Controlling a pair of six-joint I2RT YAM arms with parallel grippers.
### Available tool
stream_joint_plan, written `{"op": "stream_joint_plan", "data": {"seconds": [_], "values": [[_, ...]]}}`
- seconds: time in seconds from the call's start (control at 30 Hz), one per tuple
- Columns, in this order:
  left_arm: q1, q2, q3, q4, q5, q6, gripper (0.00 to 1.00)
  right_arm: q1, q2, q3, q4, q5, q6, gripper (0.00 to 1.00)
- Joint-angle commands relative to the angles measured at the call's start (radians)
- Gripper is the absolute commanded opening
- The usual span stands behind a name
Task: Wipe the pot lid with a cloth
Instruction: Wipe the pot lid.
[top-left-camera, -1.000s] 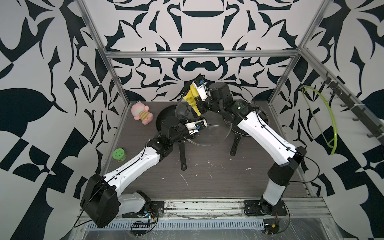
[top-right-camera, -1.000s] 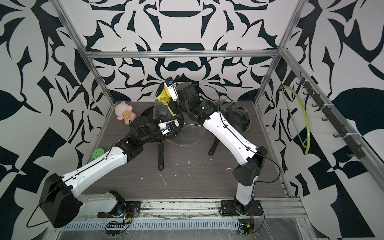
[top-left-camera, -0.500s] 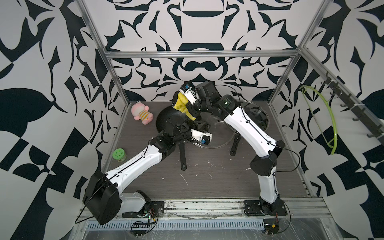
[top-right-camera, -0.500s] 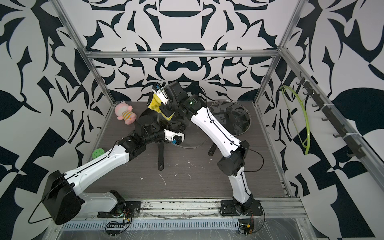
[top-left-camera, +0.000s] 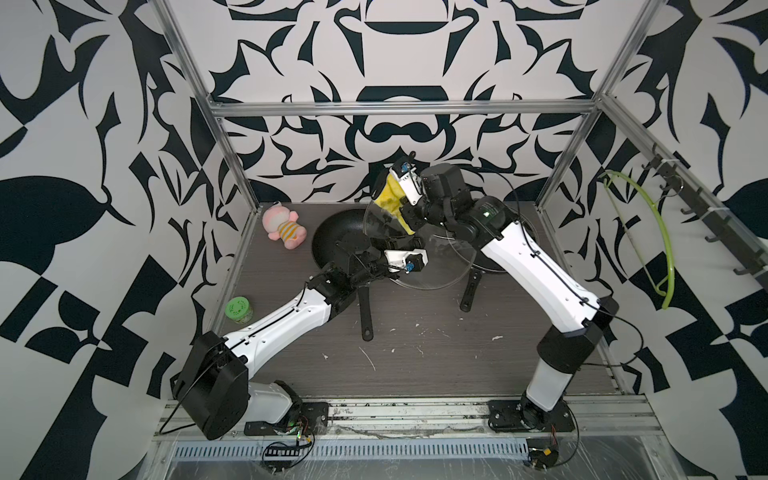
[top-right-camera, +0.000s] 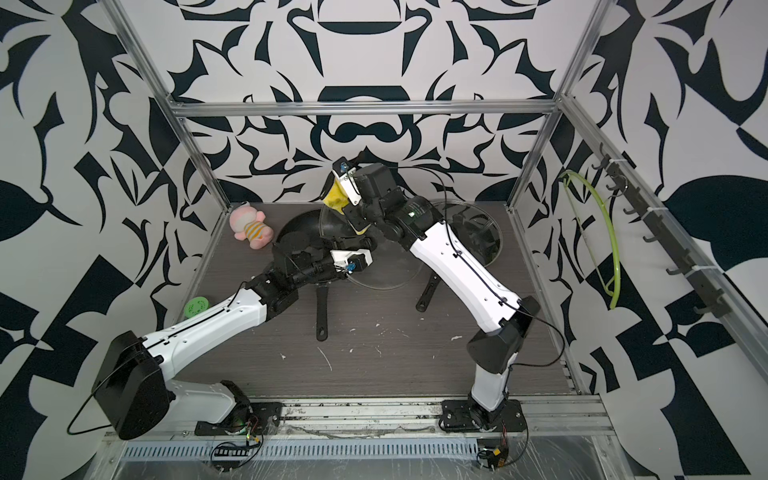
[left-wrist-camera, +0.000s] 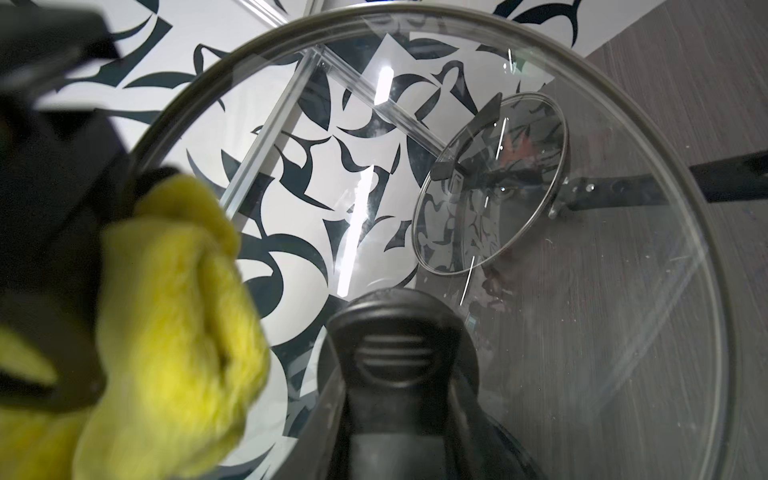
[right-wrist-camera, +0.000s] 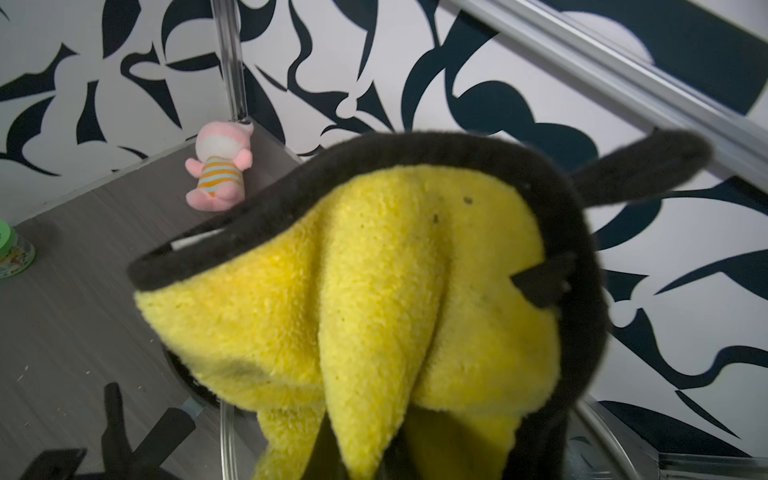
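Now my left fingers (top-left-camera: 397, 243) pinch the black knob (left-wrist-camera: 390, 357) of the glass pot lid (top-left-camera: 440, 270) and hold it tilted up over the worktop (top-left-camera: 415, 361), beside the black frying pan (top-left-camera: 332, 228). My right fingers (top-left-camera: 400, 208) are pressed together on the bunched yellow cloth (top-left-camera: 388, 194), which rests against the lid's raised rim, close to the back wall. A pink plush toy (top-left-camera: 282, 226) lies in the far corner, well apart from both.
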Motion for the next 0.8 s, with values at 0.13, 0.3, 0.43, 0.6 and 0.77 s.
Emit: {"op": "stream_joint_plan", "data": {"seconds": [0.13, 0.3, 0.43, 0.6, 0.77], "values": [[-0.003, -0.015, 0.042, 0.371, -0.140, -0.537, 0.00, -0.064, -0.218, -0.242, 0.124, 0.069, 0.035, 0.00], [-0.009, -0.004, 0.080, 0.377, -0.185, -0.874, 0.00, -0.064, -0.310, -0.383, 0.109, 0.070, 0.050, 0.00], [-0.029, 0.022, 0.092, 0.457, -0.275, -1.110, 0.00, -0.059, -0.368, -0.471, 0.123, 0.040, 0.078, 0.00], [-0.057, 0.075, 0.125, 0.520, -0.373, -1.414, 0.00, -0.027, -0.387, -0.535, 0.135, 0.038, 0.099, 0.00], [-0.085, 0.116, 0.176, 0.520, -0.502, -1.697, 0.00, 0.008, -0.386, -0.575, 0.169, 0.032, 0.125, 0.00]]}}
